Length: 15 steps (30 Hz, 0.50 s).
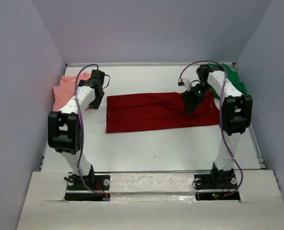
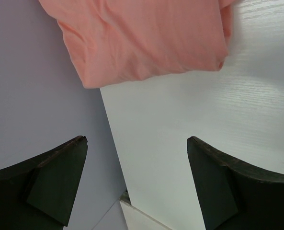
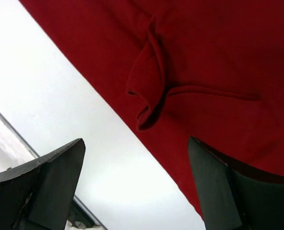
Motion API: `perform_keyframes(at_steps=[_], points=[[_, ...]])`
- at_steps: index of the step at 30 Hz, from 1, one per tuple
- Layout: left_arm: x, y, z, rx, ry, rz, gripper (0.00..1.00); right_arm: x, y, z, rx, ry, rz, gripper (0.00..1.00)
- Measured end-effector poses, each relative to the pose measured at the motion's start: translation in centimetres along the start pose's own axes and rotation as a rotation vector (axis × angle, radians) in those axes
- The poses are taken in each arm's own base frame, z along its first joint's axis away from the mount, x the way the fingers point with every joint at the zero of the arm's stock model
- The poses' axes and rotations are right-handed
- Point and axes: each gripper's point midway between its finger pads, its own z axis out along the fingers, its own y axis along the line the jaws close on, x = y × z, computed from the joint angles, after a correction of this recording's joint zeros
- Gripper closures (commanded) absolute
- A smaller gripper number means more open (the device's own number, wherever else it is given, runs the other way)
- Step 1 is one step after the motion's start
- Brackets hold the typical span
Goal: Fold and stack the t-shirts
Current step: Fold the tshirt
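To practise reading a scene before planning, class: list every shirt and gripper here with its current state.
dark red t-shirt: spread flat in the middle, one raised crease.
salmon pink t-shirt: bunched, far left corner.
green t-shirt: crumpled, far right, partly hidden.
left gripper: open, empty.
right gripper: open, empty, over the red shirt.

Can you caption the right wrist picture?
Open right gripper above a puckered dark red cloth t-shirt on the white table.

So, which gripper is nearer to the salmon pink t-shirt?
Left. The left gripper is open just beside the salmon pink t-shirt, not touching it; the right gripper is far off, open above the dark red t-shirt.
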Motion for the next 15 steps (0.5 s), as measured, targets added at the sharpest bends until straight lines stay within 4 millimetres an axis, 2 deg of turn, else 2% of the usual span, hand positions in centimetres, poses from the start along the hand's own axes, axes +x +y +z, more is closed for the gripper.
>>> perform_keyframes(at_steps=[1,4,5,7,8,9,11,12,14,15], points=[[0.0,0.0,-0.1,0.000,-0.003,-0.001,0.02,-0.7,-0.1,-0.8,0.026,-0.020,-0.009,0.09],[-0.1,0.2,-0.3,0.002,-0.010,-0.004,0.02,-2.8,-0.6,-3.5,0.119,-0.096,-0.043,0.18],[-0.1,0.2,-0.4,0.002,-0.012,-0.006,0.02,-3.4,-0.6,-4.2,0.146,-0.119,-0.054,0.35],[-0.1,0.2,-0.4,0.004,-0.016,-0.007,0.02,-4.5,-1.0,-6.0,0.226,-0.174,-0.059,0.56],[-0.2,0.2,-0.5,0.007,-0.018,-0.008,0.02,-5.1,-1.3,-6.8,0.266,-0.202,-0.065,0.70],[-0.2,0.2,-0.5,0.008,-0.020,-0.009,0.02,-5.4,-1.6,-7.2,0.296,-0.218,-0.069,0.75],[-0.2,0.2,-0.6,0.010,-0.022,-0.011,0.02,-5.6,-2.0,-7.4,0.319,-0.228,-0.058,0.88],[-0.2,0.2,-0.6,0.010,-0.023,-0.011,0.02,-5.6,-2.3,-7.1,0.323,-0.224,-0.051,0.92],[-0.2,0.2,-0.6,0.011,-0.024,-0.011,0.02,-5.1,-3.4,-5.3,0.308,-0.197,-0.024,1.00],[-0.2,0.2,-0.6,0.011,-0.024,-0.011,0.02,-4.9,-3.7,-4.7,0.301,-0.185,-0.013,1.00]])
